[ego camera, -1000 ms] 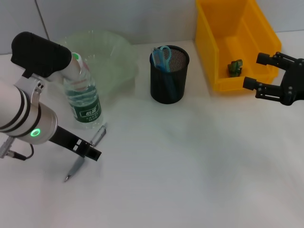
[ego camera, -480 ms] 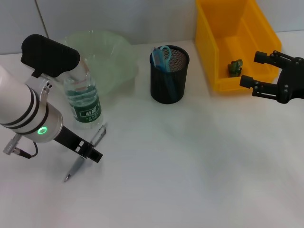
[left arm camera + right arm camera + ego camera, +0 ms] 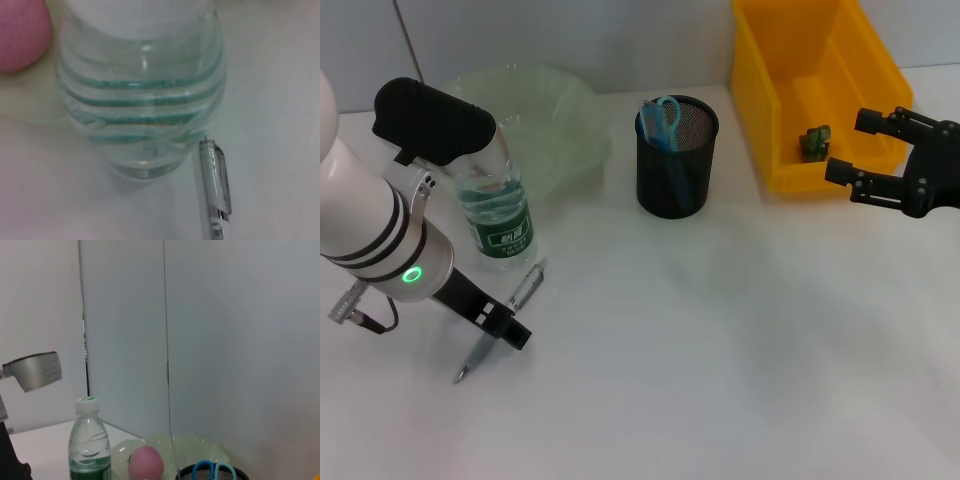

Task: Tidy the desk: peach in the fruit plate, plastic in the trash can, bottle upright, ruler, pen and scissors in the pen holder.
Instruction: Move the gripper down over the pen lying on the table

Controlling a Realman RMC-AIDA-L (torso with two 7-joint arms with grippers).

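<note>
Lying on the white surface (image 3: 720, 330), a clear pen (image 3: 500, 320) rests just beside the base of the upright water bottle (image 3: 498, 215). The left gripper (image 3: 505, 325) hangs low over its middle, probably to pick it up; I cannot tell how its jaws stand. The pen holder (image 3: 676, 158) already holds scissors (image 3: 666, 112). The right gripper (image 3: 865, 155) waits, jaws wide, near the yellow bin (image 3: 790, 90).

A clear plastic water bottle (image 3: 89, 446) with a white-and-green cap and green label stands upright on the white desk. Just beside it a pink round peach (image 3: 145, 463) rests in the translucent pale-green fruit plate (image 3: 200, 452). Blue scissor handles (image 3: 214, 471) protrude from the black mesh pen holder (image 3: 186, 474); the left gripper is partly visible.
</note>
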